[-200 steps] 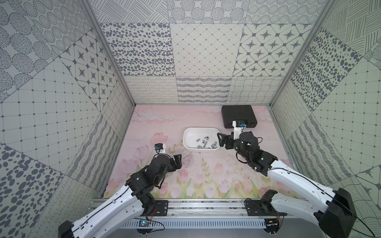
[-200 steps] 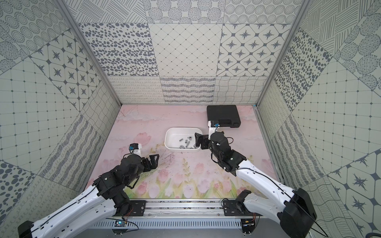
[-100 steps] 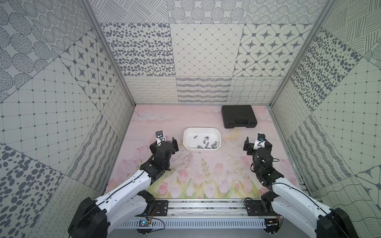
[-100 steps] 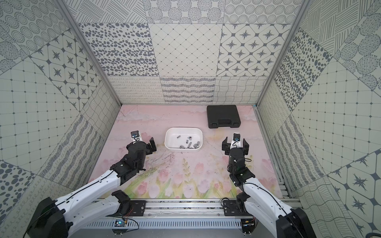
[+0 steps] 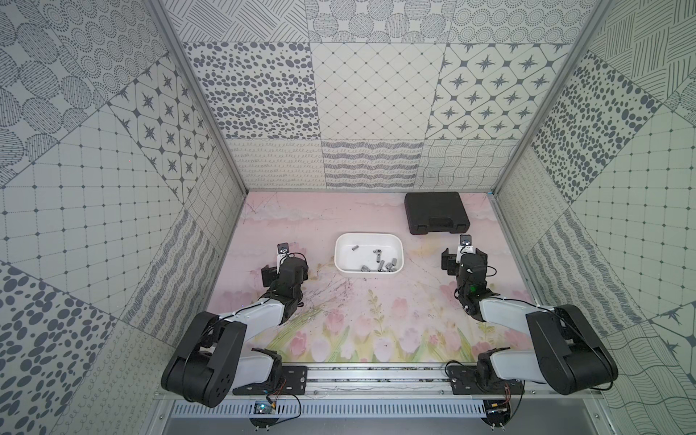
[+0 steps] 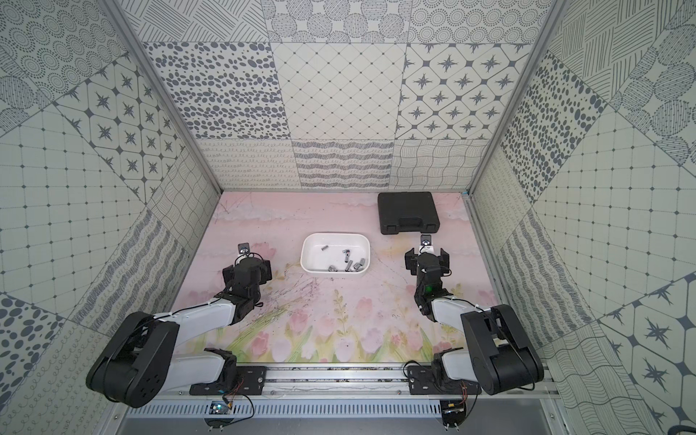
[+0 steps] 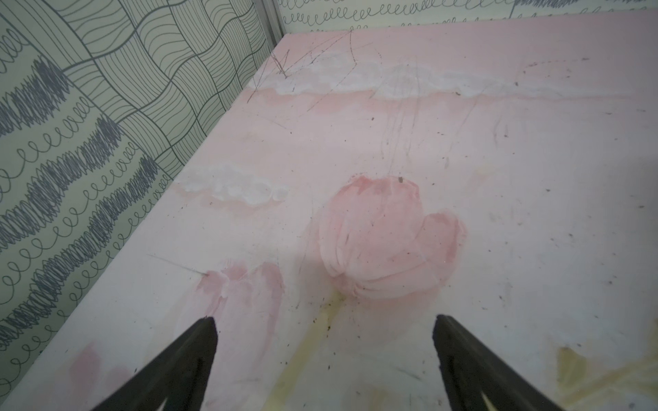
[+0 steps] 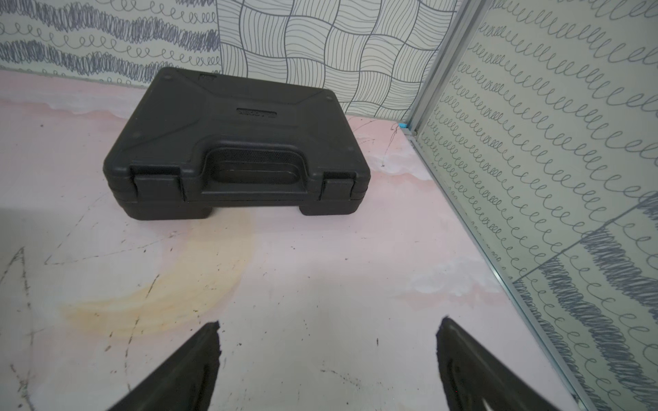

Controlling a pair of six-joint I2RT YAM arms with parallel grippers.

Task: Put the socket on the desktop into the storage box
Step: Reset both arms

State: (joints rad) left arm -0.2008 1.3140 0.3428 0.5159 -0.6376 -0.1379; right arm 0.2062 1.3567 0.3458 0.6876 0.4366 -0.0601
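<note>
Small silver metal sockets (image 5: 381,264) lie loose inside the white shallow rounded-corner plastic storage box (image 5: 348,260). Most are bunched by its near rim toward the robot's right, and one lies apart nearer the far rim. Both top views show this. The storage box sits mid pink flower-printed worktop (image 5: 301,226), roughly between the two arms. Left end effector (image 7: 324,319): black fingers spread wide, empty, over bare worktop with a painted tulip, well apart from the box on its left. Right end effector (image 8: 329,323): fingers spread wide, empty, well apart from the box on its right, facing the black moulded plastic case with handle (image 8: 235,142). The case lies flat and closed near the back right corner. Grey-patterned panel walls (image 5: 369,94) enclose the worktop.
</note>
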